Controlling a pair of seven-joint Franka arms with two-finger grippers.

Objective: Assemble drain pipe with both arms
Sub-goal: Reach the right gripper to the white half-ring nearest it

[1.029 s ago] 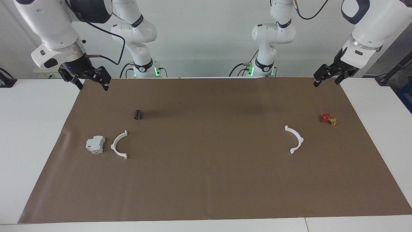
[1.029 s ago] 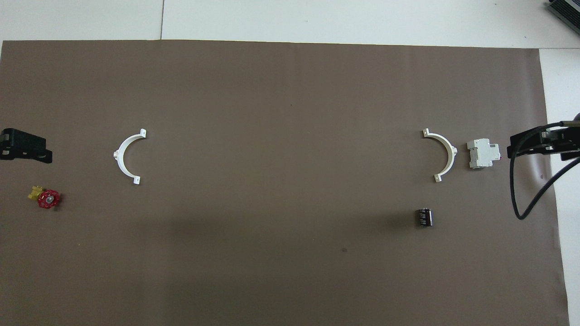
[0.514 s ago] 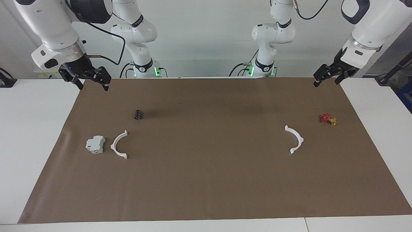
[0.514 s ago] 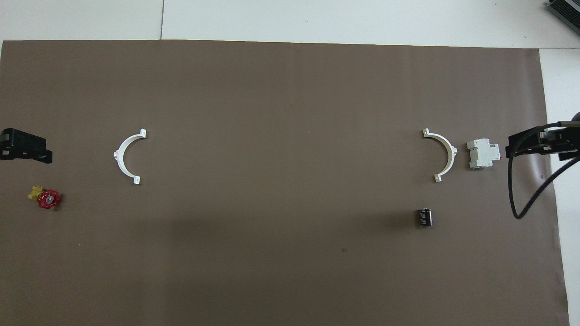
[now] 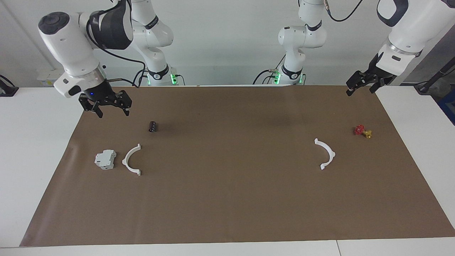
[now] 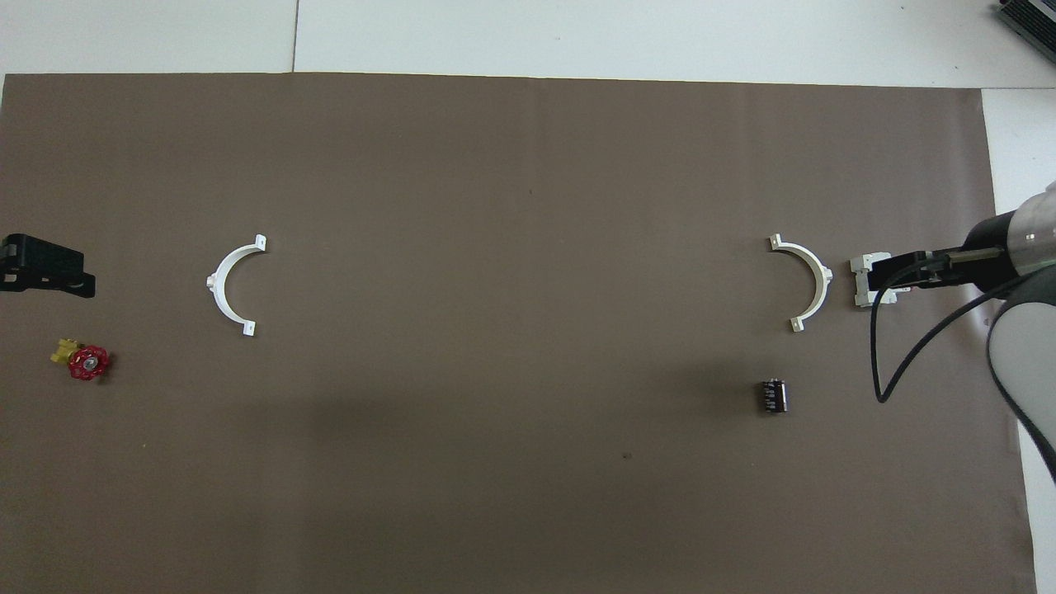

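Since the earlier frames the right hand [image 5: 110,106] has swung in from the mat's corner toward the middle of the bench [image 5: 32,142] and dropped lower; it now hangs in the air over the brown mat [image 5: 227,199], with its two fingers spread apart and empty. From overhead it covers part of the pale grey block [image 6: 862,280], though the facing view shows it raised clear of everything. The left hand [image 5: 359,85] has not shifted: it waits above the mat's corner at the left arm's end, and its fingers are spread apart.

The drain pipe lies flat on the mat in two separate halves, well apart. One half-ring [image 5: 131,160] sits at the right arm's end, just beside the grey block [image 5: 105,159] without touching it. Its tabbed ends line up along the near-to-far direction, and its open side faces the middle of the bench. The other half-ring [image 5: 326,153] lies toward the left arm's end, its ends on the same near-to-far line and its open side also facing the middle, so the two hollows face each other.

A small black cylinder [image 5: 153,126] lies nearer to the robots than the first half-ring. A red and yellow valve [image 5: 362,131] lies nearer to the robots than the second half-ring.
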